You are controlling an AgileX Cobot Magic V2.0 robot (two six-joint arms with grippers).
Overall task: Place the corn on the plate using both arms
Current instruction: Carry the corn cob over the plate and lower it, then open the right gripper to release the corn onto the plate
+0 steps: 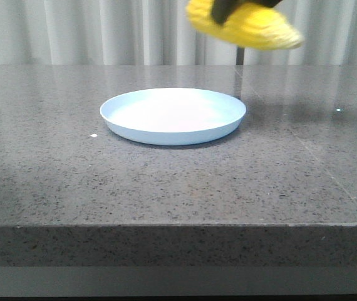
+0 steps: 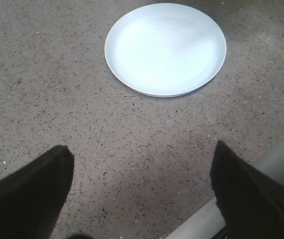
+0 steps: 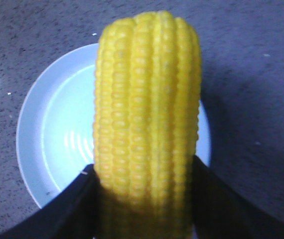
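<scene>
The yellow corn (image 1: 247, 25) hangs high in the air, above and just right of the pale blue plate (image 1: 173, 115) in the front view. My right gripper (image 3: 144, 172) is shut on the corn (image 3: 147, 109), its dark fingers (image 3: 77, 204) pressed to both sides of the cob, with the plate (image 3: 42, 139) below it. In the front view only a dark bit of that gripper (image 1: 225, 7) shows at the top edge. My left gripper (image 2: 142, 154) is open and empty over bare table, short of the plate (image 2: 166, 49), which holds nothing.
The plate sits on a dark speckled stone table (image 1: 166, 182) with a thick front edge (image 1: 166, 241). A pale curtain (image 1: 72, 31) hangs behind. A light strip (image 2: 276, 169) past the table's edge shows beside my left fingers.
</scene>
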